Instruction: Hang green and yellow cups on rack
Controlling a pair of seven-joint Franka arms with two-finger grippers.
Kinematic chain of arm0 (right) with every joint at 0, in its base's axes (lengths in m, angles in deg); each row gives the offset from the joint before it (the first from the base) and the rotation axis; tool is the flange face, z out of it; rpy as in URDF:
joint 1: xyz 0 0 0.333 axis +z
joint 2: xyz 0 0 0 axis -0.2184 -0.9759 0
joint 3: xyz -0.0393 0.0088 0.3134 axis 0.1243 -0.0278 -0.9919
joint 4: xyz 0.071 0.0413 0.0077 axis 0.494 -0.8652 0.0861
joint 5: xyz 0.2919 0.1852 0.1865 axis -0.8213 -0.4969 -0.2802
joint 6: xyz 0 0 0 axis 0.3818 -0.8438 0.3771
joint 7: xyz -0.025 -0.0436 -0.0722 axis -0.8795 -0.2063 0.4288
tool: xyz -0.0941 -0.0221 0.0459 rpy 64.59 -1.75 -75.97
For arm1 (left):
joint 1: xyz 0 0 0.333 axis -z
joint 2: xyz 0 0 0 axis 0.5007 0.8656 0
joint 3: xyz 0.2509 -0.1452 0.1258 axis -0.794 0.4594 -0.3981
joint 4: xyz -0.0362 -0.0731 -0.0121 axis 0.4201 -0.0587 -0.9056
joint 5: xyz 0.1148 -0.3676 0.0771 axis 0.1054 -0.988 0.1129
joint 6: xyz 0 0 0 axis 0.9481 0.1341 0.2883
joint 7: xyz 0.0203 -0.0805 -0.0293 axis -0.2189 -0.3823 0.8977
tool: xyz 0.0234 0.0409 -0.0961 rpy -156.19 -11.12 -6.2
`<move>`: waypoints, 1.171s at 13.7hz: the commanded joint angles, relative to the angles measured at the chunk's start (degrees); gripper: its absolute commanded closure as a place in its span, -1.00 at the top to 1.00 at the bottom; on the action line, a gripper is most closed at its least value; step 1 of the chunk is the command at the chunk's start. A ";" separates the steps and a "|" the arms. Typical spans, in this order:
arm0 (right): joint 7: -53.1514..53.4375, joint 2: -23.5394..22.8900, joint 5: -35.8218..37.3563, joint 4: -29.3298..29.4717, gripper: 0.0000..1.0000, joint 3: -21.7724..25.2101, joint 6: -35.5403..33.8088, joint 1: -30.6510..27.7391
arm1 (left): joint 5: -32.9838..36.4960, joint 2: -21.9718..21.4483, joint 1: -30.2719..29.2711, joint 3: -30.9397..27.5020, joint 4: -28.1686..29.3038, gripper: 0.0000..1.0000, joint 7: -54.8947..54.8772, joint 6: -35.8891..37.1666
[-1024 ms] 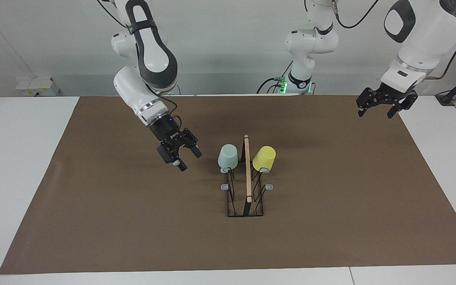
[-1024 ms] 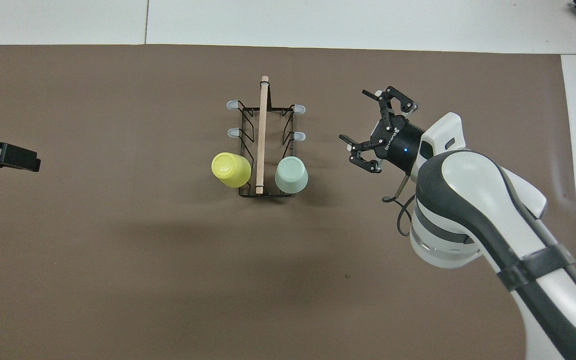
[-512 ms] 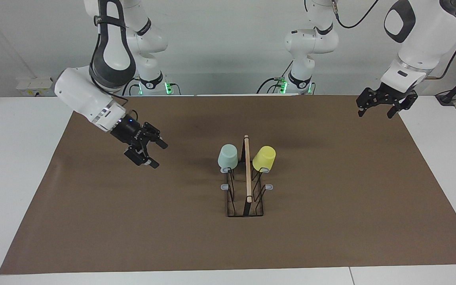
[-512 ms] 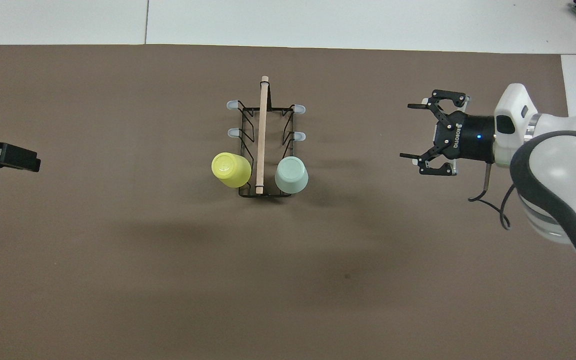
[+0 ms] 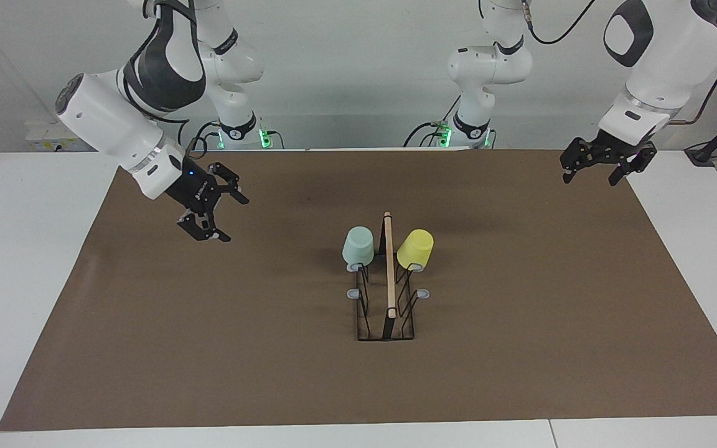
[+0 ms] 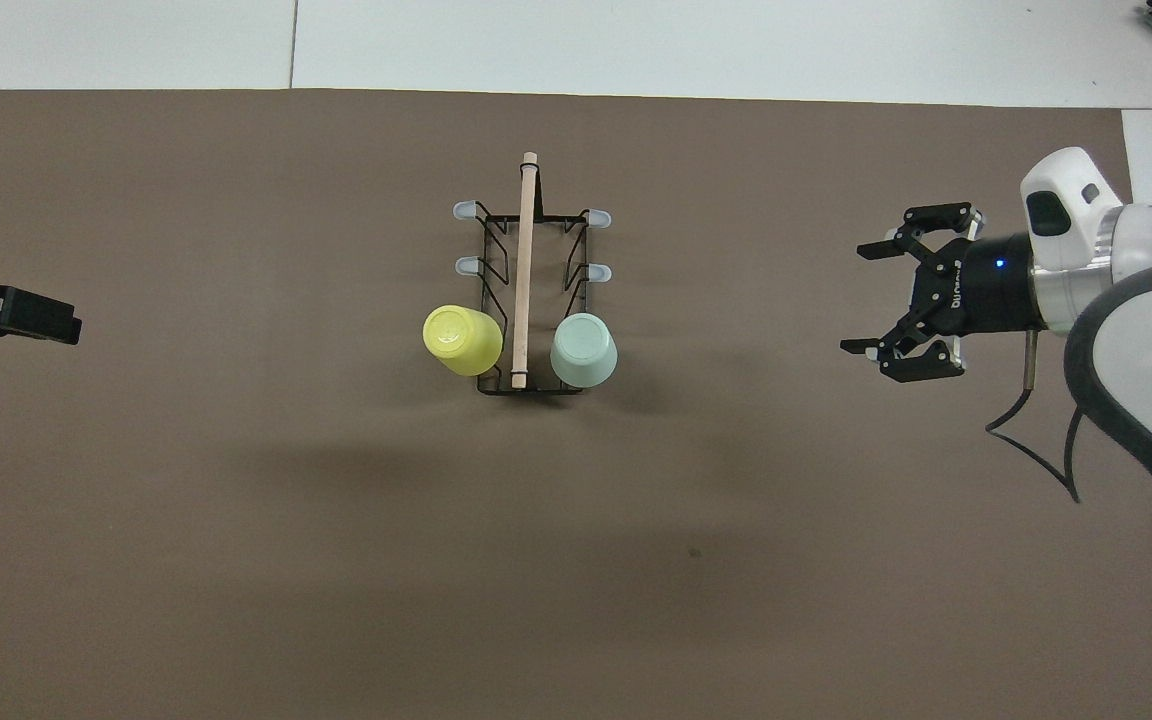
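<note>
Pale mint-green tapered plastic cup (image 5: 358,244) and bright yellow tapered plastic cup (image 5: 415,248) are both seated mouth-down on the narrow black wire rack (image 5: 385,311) with the light wooden rod handle (image 5: 389,264). Each is carried on a prong of the pair nearest the robots, one either side of the rod: green toward the right arm's end, yellow toward the left arm's. Inverted seating lets the prong run up inside the cup, so neither needs holding. The yellow one is tilted outward from the rod; the green sits more upright. Four grey-tipped prongs (image 6: 466,265) are left bare.

The rack is stood roughly mid-mat on the brown table mat (image 5: 520,373), well clear of every mat edge, rod pointed toward the robots.

Right gripper (image 5: 209,208) is held above the mat toward the right arm's edge, well apart from the rack, fingers spread wide, nothing gripped. Left gripper (image 5: 604,163) is parked over the mat edge at the left arm's end, fingers likewise spread, empty; that arm is judged to be waiting.

Task is judged done: both cups hung, nothing in either gripper. Only risk seen: the tilted yellow cup could be knocked off by a bump.
</note>
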 commanded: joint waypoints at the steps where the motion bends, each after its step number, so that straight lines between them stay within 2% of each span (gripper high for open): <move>1: 12.51 0.31 8.29 2.78 1.00 -0.15 -3.37 -0.30 | -0.86 -0.55 -0.29 0.08 0.29 1.00 -0.54 0.47; 4: 28.94 0.40 13.76 4.37 1.00 -0.23 -6.19 0.05 | -0.86 -0.55 -0.29 0.08 0.29 1.00 -0.54 0.47; 10: 57.95 2.68 19.47 4.46 1.00 -0.23 -9.44 0.67 | -0.86 -0.55 -0.29 0.08 0.29 1.00 -0.54 0.47; 16: 75.28 6.90 22.21 4.38 1.00 -0.06 -15.06 2.50 | -0.95 -0.55 -1.17 -0.44 -0.84 1.00 -0.27 -1.19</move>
